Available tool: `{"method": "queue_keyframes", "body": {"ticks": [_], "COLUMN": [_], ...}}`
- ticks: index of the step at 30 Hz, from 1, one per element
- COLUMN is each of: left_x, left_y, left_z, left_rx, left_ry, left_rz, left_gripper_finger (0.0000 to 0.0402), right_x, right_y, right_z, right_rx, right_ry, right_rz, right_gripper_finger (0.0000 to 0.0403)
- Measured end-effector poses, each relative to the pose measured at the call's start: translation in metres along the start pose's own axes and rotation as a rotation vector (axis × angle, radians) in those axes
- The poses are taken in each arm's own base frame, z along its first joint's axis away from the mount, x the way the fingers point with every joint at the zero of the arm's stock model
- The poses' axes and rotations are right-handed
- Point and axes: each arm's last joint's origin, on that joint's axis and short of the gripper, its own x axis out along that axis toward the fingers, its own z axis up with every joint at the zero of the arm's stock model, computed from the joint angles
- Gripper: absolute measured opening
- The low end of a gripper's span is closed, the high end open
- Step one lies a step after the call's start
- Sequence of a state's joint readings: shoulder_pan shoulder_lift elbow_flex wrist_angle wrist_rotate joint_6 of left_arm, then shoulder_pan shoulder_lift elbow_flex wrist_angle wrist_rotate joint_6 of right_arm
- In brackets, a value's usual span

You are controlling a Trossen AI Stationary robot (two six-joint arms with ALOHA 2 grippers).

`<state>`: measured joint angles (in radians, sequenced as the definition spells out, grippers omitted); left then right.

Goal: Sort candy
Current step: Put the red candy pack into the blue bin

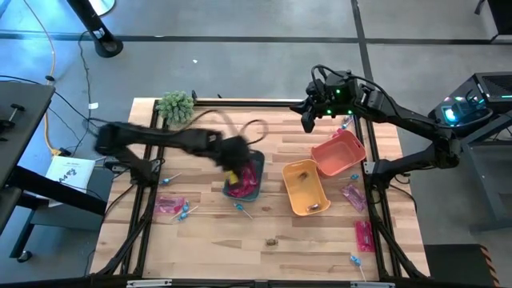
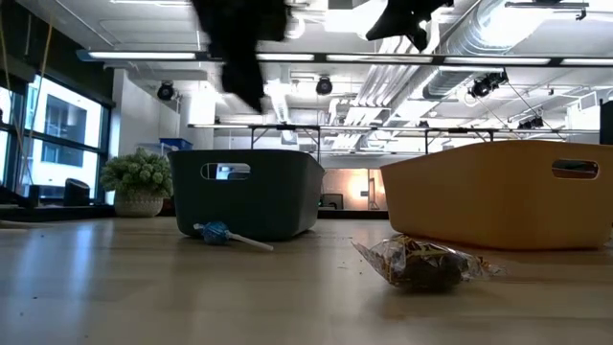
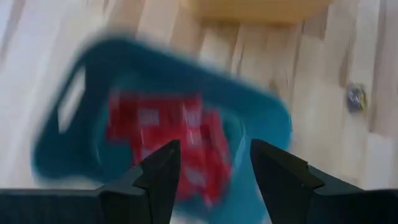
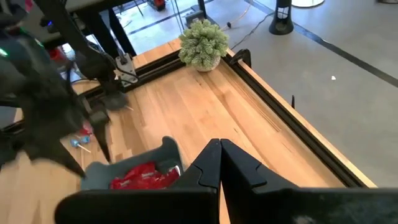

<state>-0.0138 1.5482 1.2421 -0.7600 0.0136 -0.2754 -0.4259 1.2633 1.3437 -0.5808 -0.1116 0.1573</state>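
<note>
My left gripper [image 3: 214, 165] hangs open over the grey-blue bin [image 3: 273, 115] and shows blurred in the high view [image 1: 234, 164]; nothing is between its fingers. Pink-red candy packets [image 3: 155, 121] lie inside that bin. My right gripper [image 4: 219, 152] is shut and empty, held high over the table's far right [image 1: 308, 122]. Loose candy lies on the table: pink packets [image 1: 170, 206] [image 1: 352, 196] [image 1: 364, 236], blue lollipops [image 1: 242, 210] [image 1: 188, 212] and a brown piece [image 1: 272, 240], which shows close up in the low view [image 2: 421, 264].
A yellow bin [image 1: 296, 172] holding a brown piece stands right of the grey-blue bin [image 1: 258, 186], with an orange bin [image 1: 340, 152] beyond it. A fuzzy green plant [image 1: 176, 106] sits at the far left corner. Bare wood lies along the table's near edge.
</note>
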Motion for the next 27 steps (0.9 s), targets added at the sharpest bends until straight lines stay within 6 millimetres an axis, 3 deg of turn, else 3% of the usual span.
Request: {"method": "queue_keyframes", "body": {"ticks": [5,11,15,27], "left_x": [-0.016,-0.024,-0.014,0.028], "left_y": [-0.019,-0.024,-0.016,0.001], "left_z": [-0.086,-0.161,-0.189,-0.236], "left_rx": [-0.184,-0.288,-0.419,-0.694], "left_ry": [0.063,0.269,0.416,0.66], "left_rz": [0.012,0.098,0.189,0.155], "left_gripper_finger": [0.0189,0.0189,0.0189,0.0187], "right_x": [0.0,0.0,0.0,0.0], "right_y": [0.0,0.0,0.0,0.0], "right_z": [0.0,0.0,0.0,-0.001], "right_rx": [-0.001,-0.008,-0.009,0.001], "right_ry": [0.003,0.002,-0.001,0.011], "right_rz": [-0.001,-0.002,-0.002,-0.004], "right_gripper_finger": [0.0,0.0,0.0,0.0]}}
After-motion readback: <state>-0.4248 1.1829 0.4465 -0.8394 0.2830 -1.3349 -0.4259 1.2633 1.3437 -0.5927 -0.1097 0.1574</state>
